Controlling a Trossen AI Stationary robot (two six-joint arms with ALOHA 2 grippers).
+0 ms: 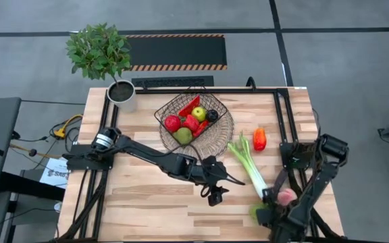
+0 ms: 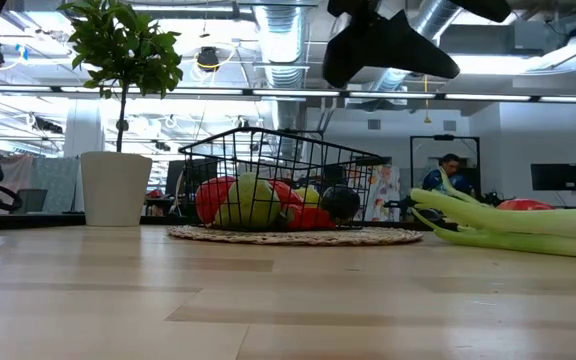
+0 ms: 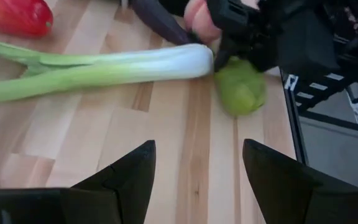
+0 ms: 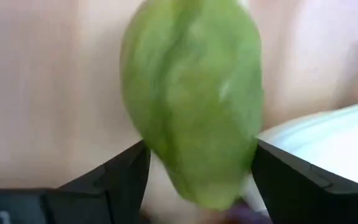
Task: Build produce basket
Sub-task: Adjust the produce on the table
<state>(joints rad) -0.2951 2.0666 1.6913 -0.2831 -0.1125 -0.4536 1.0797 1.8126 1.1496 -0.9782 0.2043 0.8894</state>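
A light wooden table (image 1: 147, 202) is seen from above, with two dark robot arms reaching over it.

Nearest the front edge, toward the right front corner, the right gripper (image 1: 267, 208) is down at the surface. In its wrist view a green, leafy-looking piece of produce (image 4: 194, 99) fills the space between the two dark fingers (image 4: 114, 177), which stand on either side of it; whether they press on it cannot be told. Just beside this gripper lie a pink peach (image 1: 286, 196) and the white end of a leek (image 1: 248, 165). A dark purple piece, perhaps an aubergine (image 3: 157, 18), lies against the peach in the left wrist view.

A little farther back, near the middle of the table, the left gripper (image 1: 216, 196) hangs above the bare wood with its fingers (image 3: 126, 177) apart and nothing between them. It faces the leek and the green piece.

The leek runs diagonally from the right front corner toward the table's centre, green leaves at the far end. A red pepper (image 1: 259, 139) lies just beyond it, toward the right edge.

Farther back, in the middle of the table, the dark wire basket (image 1: 216, 102) sits on a round woven tray (image 1: 221, 138). Inside are a red apple (image 1: 173, 123), a green apple (image 1: 183, 136), a yellow-green fruit (image 1: 199, 113), red peppers (image 1: 193, 123) and a round dark fruit (image 1: 212, 115).

At the far left corner stands a potted plant (image 1: 100, 50) in a white pot (image 1: 122, 94).
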